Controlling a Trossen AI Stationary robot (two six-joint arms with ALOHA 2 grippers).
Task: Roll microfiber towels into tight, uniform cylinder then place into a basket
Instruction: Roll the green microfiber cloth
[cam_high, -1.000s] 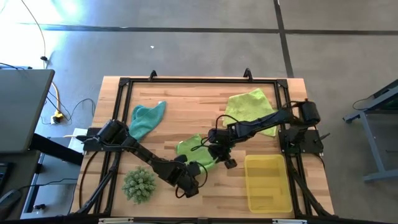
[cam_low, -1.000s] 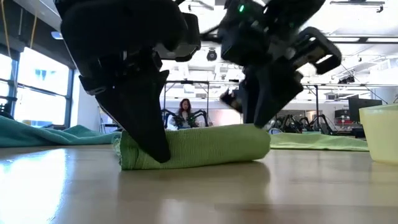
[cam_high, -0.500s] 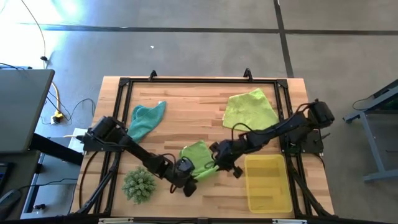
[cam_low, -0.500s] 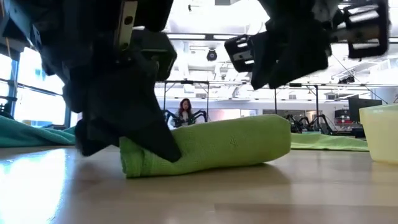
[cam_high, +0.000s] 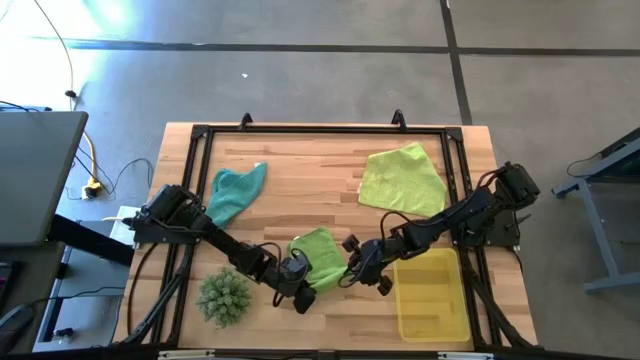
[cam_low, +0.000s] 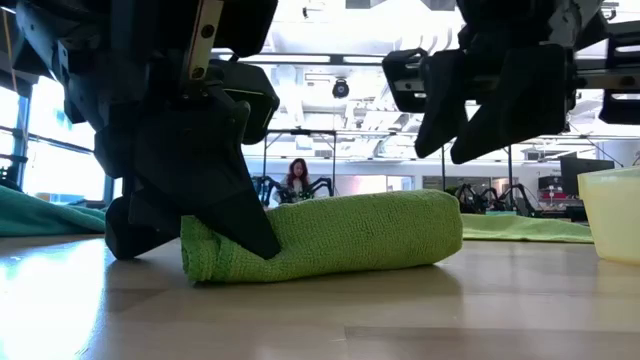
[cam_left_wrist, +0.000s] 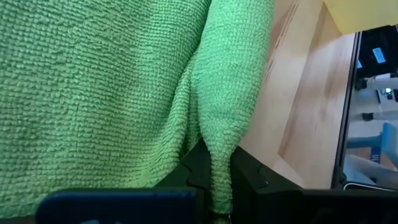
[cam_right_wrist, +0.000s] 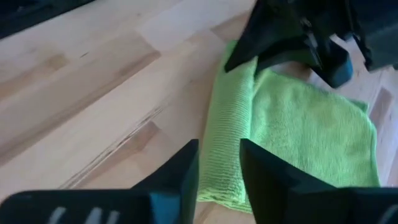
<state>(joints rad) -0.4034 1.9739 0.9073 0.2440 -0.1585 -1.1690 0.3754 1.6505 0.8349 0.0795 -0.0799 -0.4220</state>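
1. The left gripper has its jaws pinched narrowly on a fold at the edge of the bright green towel; the cloth runs down between the two dark fingers in the left wrist view.
2. The right gripper has its jaws parted a little, straddling the rolled end of the same towel. In the low view its fingers hang above the roll, clear of the cloth, gripping nothing.
3. The bright green towel lies partly rolled as a thick cylinder on the wooden table, at lower centre of the high view, between the two grippers.
4. In the high view the left gripper sits at the towel's lower left and the right gripper just beside its right edge.
5. The basket stands at lower right of the high view, just right of the right gripper.
6. The pale yellow-green towel lies spread at upper right, the teal towel crumpled at upper left.
7. A spiky green ball sits at lower left, near the left arm.
8. A person shows far behind the table in the low view.
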